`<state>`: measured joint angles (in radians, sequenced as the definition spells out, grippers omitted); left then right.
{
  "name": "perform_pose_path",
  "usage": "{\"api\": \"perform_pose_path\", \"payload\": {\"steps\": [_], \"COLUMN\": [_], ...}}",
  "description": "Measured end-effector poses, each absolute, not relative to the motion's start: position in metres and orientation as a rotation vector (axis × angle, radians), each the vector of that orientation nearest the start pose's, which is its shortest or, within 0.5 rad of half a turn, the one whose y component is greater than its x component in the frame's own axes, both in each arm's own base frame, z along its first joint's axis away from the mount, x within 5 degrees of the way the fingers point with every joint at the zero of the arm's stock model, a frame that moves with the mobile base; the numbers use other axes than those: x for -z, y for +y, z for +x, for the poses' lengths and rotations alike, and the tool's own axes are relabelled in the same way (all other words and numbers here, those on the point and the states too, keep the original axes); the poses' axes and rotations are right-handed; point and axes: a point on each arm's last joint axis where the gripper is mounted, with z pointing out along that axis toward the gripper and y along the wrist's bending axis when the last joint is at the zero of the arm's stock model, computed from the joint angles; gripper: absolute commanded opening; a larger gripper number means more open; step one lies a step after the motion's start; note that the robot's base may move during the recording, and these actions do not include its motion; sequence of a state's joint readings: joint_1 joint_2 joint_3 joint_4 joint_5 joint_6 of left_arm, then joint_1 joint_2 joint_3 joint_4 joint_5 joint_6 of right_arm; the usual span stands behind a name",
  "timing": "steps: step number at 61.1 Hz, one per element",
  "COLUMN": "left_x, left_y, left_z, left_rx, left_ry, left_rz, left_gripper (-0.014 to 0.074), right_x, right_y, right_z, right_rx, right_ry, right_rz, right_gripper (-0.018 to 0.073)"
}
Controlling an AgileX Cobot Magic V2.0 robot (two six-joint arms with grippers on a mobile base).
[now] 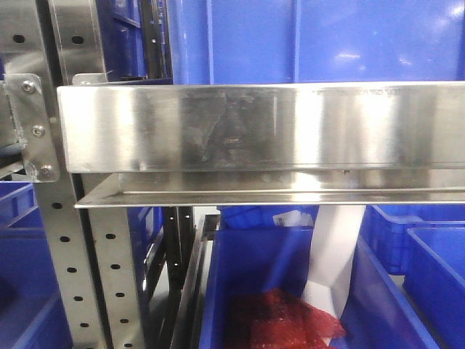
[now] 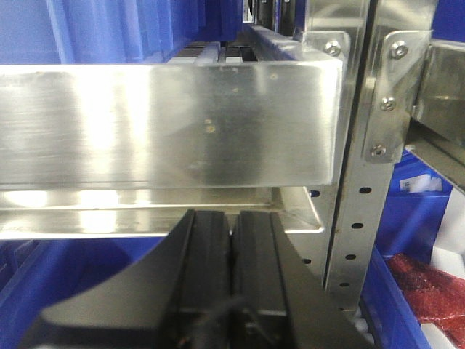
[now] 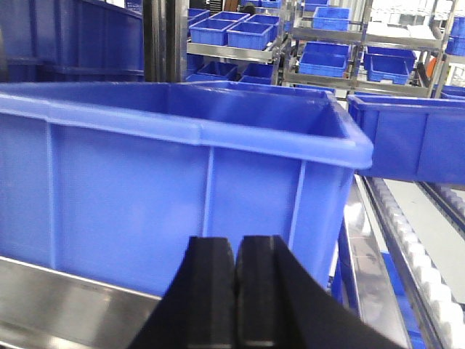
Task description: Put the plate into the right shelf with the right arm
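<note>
No plate shows in any view. The right shelf (image 1: 240, 127) fills the front view as a shiny steel tier with a lipped front edge and perforated uprights. In the left wrist view the same kind of steel tier (image 2: 167, 123) hangs just ahead of my left gripper (image 2: 232, 218), whose black fingers are pressed together with nothing between them. My right gripper (image 3: 237, 243) is also shut and empty, pointing at the side wall of a big blue bin (image 3: 174, 189) that stands on a steel shelf edge (image 3: 65, 305).
Blue bins sit above and below the tier; the lower bin (image 1: 290, 291) holds a red mesh bundle (image 1: 280, 320) and white paper (image 1: 334, 254). A perforated upright (image 2: 363, 189) with bolted brackets stands right of the left gripper. More racks with blue bins (image 3: 327, 58) stand beyond.
</note>
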<state>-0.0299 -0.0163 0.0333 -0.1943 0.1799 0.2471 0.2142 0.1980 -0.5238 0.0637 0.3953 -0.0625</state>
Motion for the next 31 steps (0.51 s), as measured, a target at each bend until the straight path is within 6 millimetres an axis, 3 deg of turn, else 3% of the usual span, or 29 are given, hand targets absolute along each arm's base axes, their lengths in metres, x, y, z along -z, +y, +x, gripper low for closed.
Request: {"api": "perform_pose_path", "payload": {"steps": [14,31], "left_x": [-0.187,-0.187], "left_y": [-0.005,-0.005], "left_z": [0.056,0.056], "left_rx": [0.009,0.009], "left_ry": [1.674,1.674], "left_rz": [0.098,0.098], "left_gripper": [-0.0047,-0.0047], "right_x": [-0.297,-0.226], "right_y": [0.006,0.0], "right_z": [0.054,0.056], "right_rx": [-0.082,0.006], "right_ry": [1.557,1.552], "right_rz": [-0.082,0.01], "right_gripper": [0.0031,0.0031]}}
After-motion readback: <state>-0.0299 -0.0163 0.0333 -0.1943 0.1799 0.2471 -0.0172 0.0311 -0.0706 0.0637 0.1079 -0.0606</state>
